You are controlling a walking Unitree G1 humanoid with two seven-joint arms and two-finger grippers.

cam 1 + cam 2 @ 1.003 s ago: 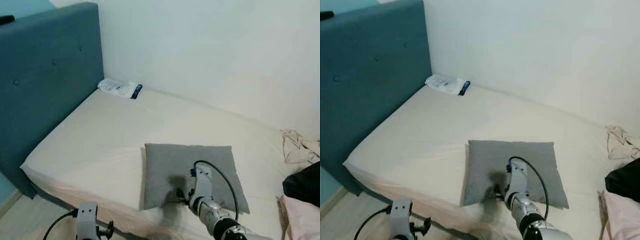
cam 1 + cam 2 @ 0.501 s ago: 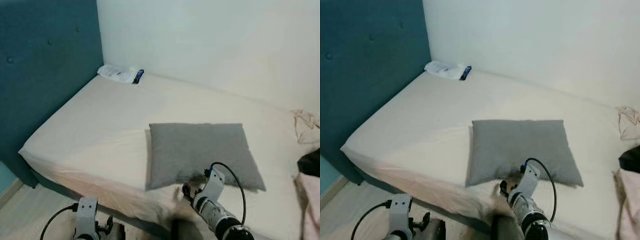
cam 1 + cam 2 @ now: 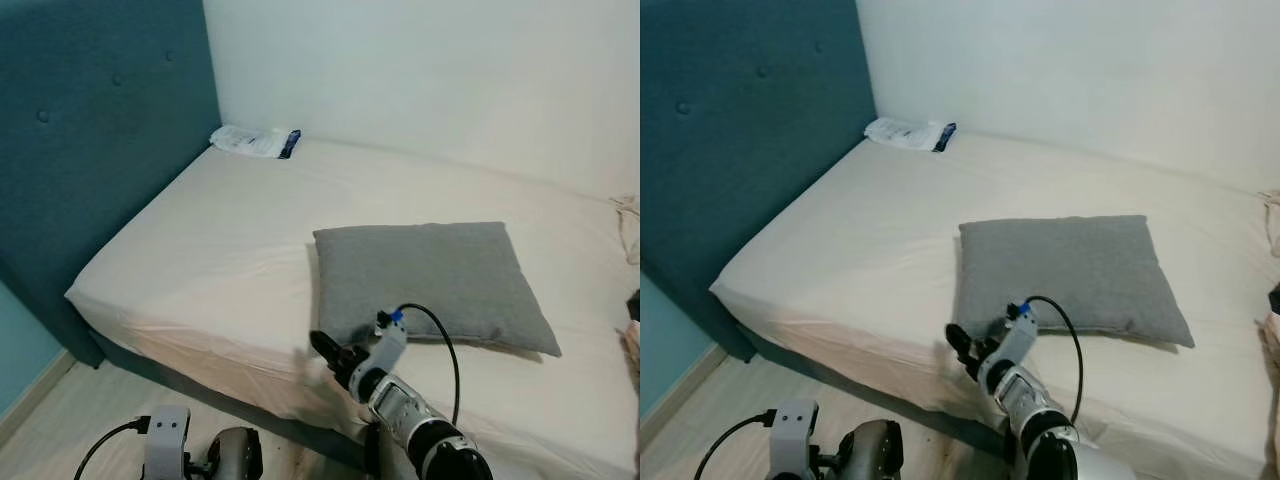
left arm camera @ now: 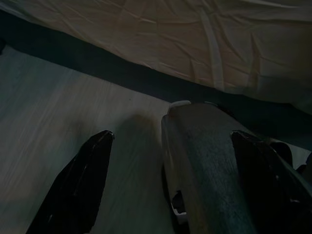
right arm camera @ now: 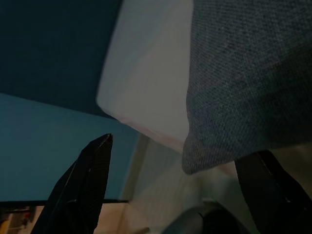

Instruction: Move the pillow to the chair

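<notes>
Clearly the reach comes first: the right gripper (image 3: 330, 352) (fingers spread, empty) hovers near the flat grey fabric pillow's (image 3: 430, 280) front corner, needing to close in.

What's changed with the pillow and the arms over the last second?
The right pincer, which a second ago reached over the grey pillow near its front left corner, has pulled back toward the robot and now hangs open off that corner, holding nothing. The pillow still lies flat on the bed; its apparent shift is camera movement. The left pincer stays low over the floor.
</notes>
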